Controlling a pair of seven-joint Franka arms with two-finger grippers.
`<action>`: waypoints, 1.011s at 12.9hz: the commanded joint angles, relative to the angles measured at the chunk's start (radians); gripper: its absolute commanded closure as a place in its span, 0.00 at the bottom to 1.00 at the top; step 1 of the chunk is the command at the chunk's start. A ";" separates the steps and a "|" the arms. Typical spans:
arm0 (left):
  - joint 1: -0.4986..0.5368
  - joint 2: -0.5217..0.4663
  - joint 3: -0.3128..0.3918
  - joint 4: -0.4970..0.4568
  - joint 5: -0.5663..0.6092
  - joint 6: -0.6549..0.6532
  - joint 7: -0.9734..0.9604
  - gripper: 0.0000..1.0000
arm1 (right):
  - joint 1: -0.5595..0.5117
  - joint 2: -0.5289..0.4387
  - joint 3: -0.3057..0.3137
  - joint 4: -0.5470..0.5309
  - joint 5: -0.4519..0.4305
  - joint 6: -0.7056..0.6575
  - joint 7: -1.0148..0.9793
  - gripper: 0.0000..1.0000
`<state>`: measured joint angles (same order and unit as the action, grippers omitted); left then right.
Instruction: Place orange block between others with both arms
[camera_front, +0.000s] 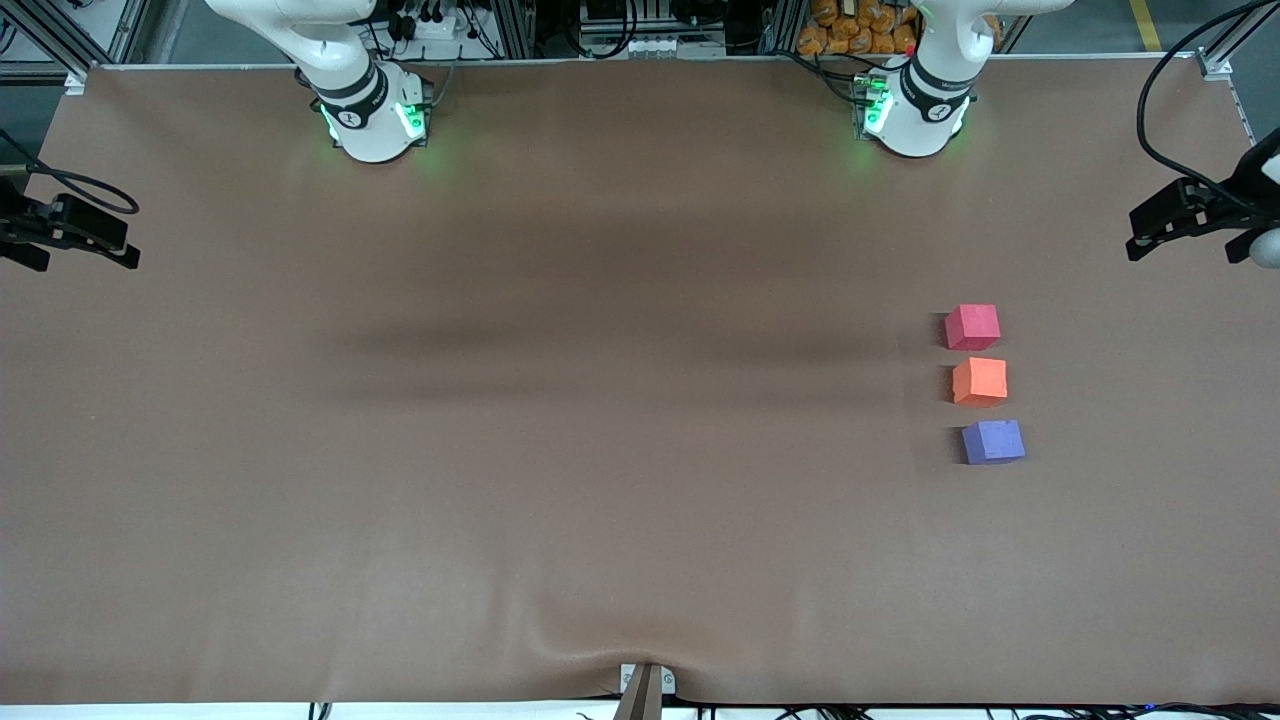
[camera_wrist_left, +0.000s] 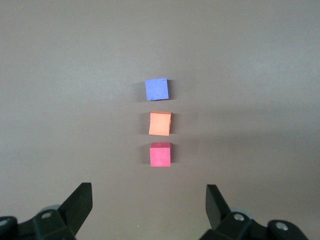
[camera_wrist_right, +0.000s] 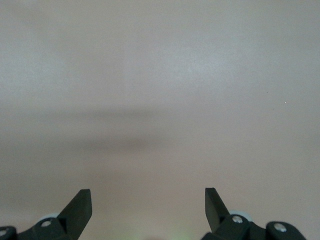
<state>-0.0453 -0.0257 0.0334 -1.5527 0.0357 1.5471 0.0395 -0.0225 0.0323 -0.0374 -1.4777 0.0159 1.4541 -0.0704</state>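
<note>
The left gripper (camera_wrist_left: 148, 202) hung above the tabletop (camera_front: 600, 450) with its fingers spread wide, holding nothing, the three cubes in its wrist view. The orange block (camera_front: 979, 381) sat in a short row between the pinkish-red cube (camera_front: 972, 327) and the purple-blue cube (camera_front: 993, 442), toward the left arm's end, the purple-blue one nearest the front camera. The right gripper (camera_wrist_right: 148, 202) waited over bare tabletop, equally wide and empty.

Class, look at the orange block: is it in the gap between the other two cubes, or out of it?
In. The orange block sits on the table between the pinkish-red cube and the purple-blue cube, in one line, with narrow gaps.
</note>
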 joint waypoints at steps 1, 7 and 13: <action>-0.007 -0.010 0.016 -0.007 -0.017 0.002 0.014 0.00 | 0.006 0.001 -0.004 0.013 -0.007 -0.012 0.014 0.00; -0.007 -0.008 0.016 -0.009 -0.013 0.002 -0.013 0.00 | 0.001 0.001 -0.006 0.013 -0.010 -0.008 0.014 0.00; -0.013 -0.008 0.016 -0.012 -0.013 0.001 -0.099 0.00 | 0.000 0.001 -0.007 0.013 -0.011 -0.009 0.014 0.00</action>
<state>-0.0498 -0.0256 0.0418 -1.5580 0.0327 1.5471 -0.0207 -0.0228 0.0323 -0.0455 -1.4777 0.0159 1.4542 -0.0703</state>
